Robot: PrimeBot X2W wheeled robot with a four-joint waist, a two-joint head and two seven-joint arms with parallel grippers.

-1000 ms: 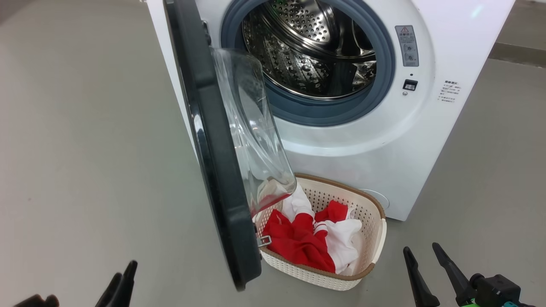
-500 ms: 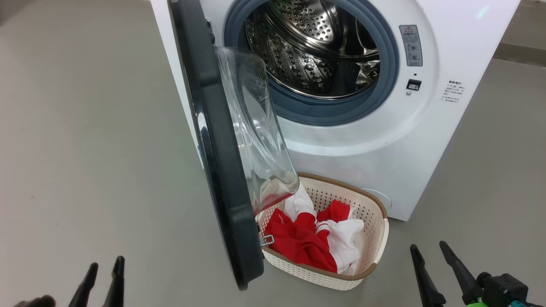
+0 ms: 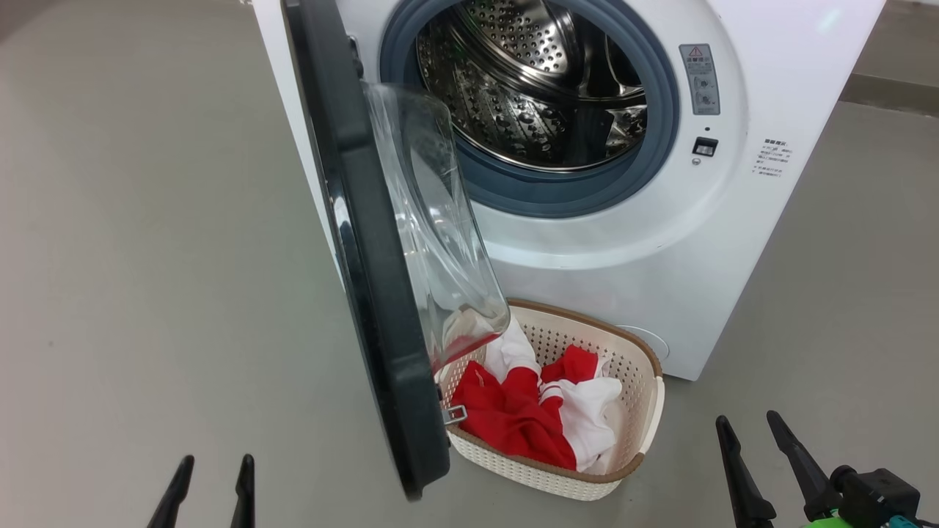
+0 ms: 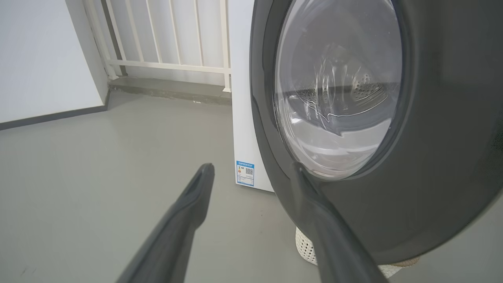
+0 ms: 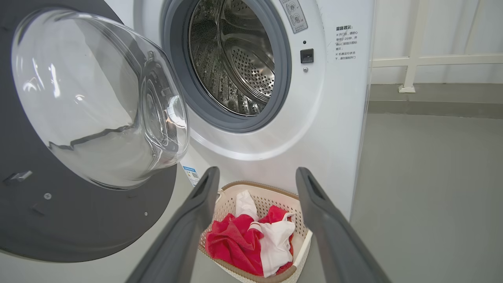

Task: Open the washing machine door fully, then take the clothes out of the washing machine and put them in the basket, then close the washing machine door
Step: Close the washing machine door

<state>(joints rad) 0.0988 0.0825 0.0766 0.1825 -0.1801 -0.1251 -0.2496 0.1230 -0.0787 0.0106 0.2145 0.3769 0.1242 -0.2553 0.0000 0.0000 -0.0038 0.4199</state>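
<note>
The white washing machine (image 3: 660, 242) stands ahead with its steel drum (image 3: 535, 95) showing no clothes. Its black-rimmed door (image 3: 367, 279) with the clear glass bowl (image 3: 440, 242) hangs open toward me, edge-on. The red and white clothes (image 3: 539, 418) lie in the cream basket (image 3: 645, 411) on the floor below the opening, partly behind the door. My left gripper (image 3: 213, 469) is open at the lower left, left of the door's outer face (image 4: 432, 157). My right gripper (image 3: 748, 429) is open at the lower right, short of the basket (image 5: 302, 243) and empty.
Grey floor spreads on both sides of the machine. A white railing (image 4: 169, 39) and a wall (image 4: 39, 59) stand behind the machine to the left. Another railing post (image 5: 412, 47) is behind on the right.
My left gripper has shifted in the lower left corner and its fingers now stand apart and upright. My right gripper slid slightly right. The door, basket and clothes have not moved.
</note>
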